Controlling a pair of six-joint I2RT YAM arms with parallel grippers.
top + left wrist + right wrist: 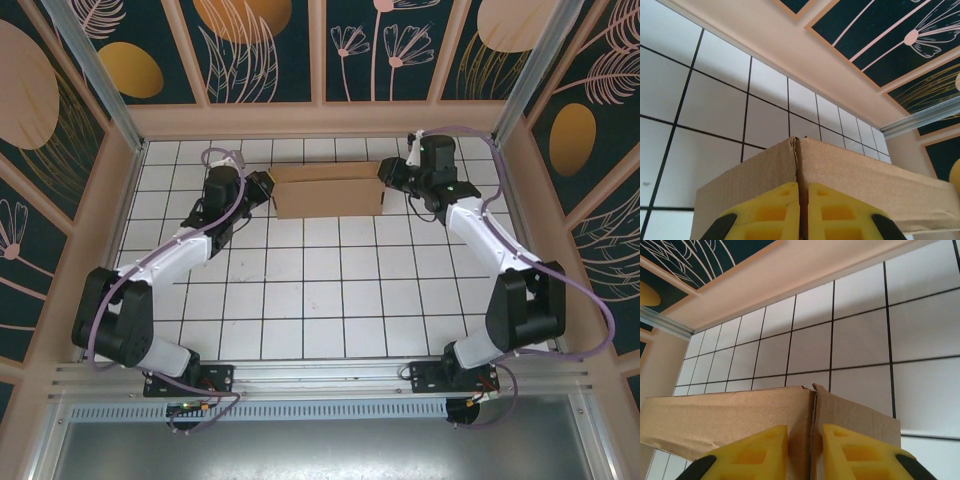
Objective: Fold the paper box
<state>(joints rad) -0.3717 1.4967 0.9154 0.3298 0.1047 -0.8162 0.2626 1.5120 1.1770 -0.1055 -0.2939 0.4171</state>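
The paper box (328,190) is a brown cardboard box lying lengthwise near the far wall of the table. My left gripper (268,188) is at its left end. In the left wrist view the yellow fingers (775,210) are pressed almost together on the box's corner seam (796,150), so the left gripper (803,186) is shut on the cardboard. My right gripper (386,177) is at the box's right end. There the right gripper (805,429) has its jaws a little apart, with the box's corner (813,395) just in front of them.
The box sits on a white tiled table (320,290) close to the dark, plant-patterned back wall (320,120). Dark, plant-patterned side walls (95,230) close in left and right. Both arms reach in from their bases (190,380) at the near edge.
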